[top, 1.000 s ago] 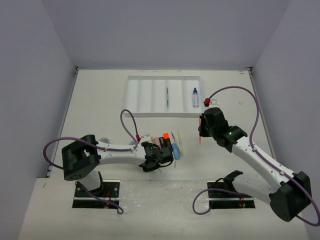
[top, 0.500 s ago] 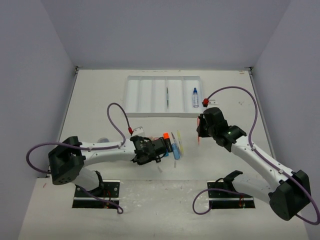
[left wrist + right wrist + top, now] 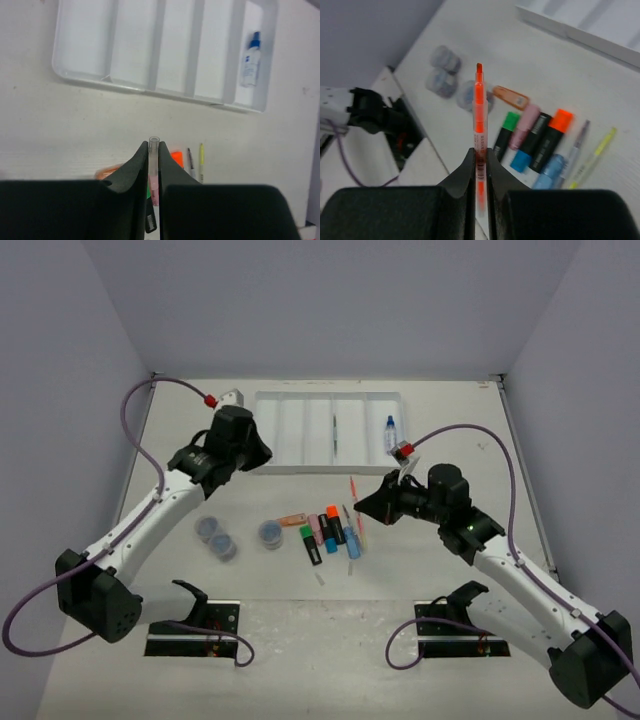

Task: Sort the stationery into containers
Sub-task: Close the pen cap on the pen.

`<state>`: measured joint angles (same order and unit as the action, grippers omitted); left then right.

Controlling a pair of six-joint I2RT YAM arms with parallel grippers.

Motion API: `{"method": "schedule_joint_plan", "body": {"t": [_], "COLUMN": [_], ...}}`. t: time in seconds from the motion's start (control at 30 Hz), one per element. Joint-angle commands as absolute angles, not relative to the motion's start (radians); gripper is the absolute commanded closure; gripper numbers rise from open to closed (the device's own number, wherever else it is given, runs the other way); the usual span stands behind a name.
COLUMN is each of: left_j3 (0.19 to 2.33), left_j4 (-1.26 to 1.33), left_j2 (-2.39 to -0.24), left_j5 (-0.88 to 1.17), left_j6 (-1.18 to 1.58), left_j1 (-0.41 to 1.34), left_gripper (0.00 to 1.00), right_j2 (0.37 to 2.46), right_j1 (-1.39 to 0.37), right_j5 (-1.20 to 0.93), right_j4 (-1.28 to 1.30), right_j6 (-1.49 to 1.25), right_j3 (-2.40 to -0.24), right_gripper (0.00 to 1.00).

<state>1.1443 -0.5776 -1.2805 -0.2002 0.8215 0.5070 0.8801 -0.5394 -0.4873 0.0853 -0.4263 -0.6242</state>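
Left pincer (image 3: 153,150): narrow, clamped on a thin pale pen (image 3: 153,142) that pokes out past its tips.
Right pincer (image 3: 479,155): narrow, clamped on a thin orange pen (image 3: 479,107) that points away from the wrist.
Tray (image 3: 150,90): ahead of the left pincer, its near rim not yet crossed. The blue-capped bottle (image 3: 249,62) lies in the compartment far to the pincer's right.
Loose items: highlighters (image 3: 552,135) and tubs (image 3: 442,82) lie on the surface (image 3: 60,130), below and beyond the right pincer.
Step in hand: probably taking the pale pen to the tray.
Doing it well: travel forward and right to the compartment beside the bottle's, where a thin pen (image 3: 334,435) already lies. Turn the pale pen along that compartment and lower it before opening.
Left arm pose: stretched far from its base, raised, wrist looking down.
Right arm pose: elbow bent, wrist turned toward the left arm's side, above the highlighters.
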Motion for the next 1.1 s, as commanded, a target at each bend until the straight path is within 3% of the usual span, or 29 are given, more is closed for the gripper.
{"method": "schedule_joint_plan", "body": {"t": [0.0,0.1,0.27,0.77,1.07], "left_j3": [1.161,1.154,1.13,0.92,0.879], "left_j4": [-0.375,-0.352,-0.324,0.025,0.082], "left_j2": [-1.161,-1.088,-1.024,-0.89,-0.83], "left_j5": [0.179,0.197,0.255,0.539,0.522], "left_j6": [0.583,0.537,0.526,0.673,0.675], "left_j1": [0.41,0.407,0.407,0.407,0.407], "left_gripper": [1.0,1.0,1.0,1.0,1.0], "right_j2": [0.909,0.962,1.131,1.204,1.201], "right_j1": [-0.575,-0.68,-0.868,-0.917,-0.926], "right_j5": [-0.846,-0.825,-0.576,-0.343,-0.337], "right_j4": [-0.396,-0.549,-0.438,-0.412,-0.409], "right_j6": [-0.657,-0.716,-0.593,-0.609,-0.609], "right_j3": [-0.562,-0.573,-0.744,-0.84,-0.835], "right_gripper": [1.0,1.0,1.0,1.0,1.0]}}
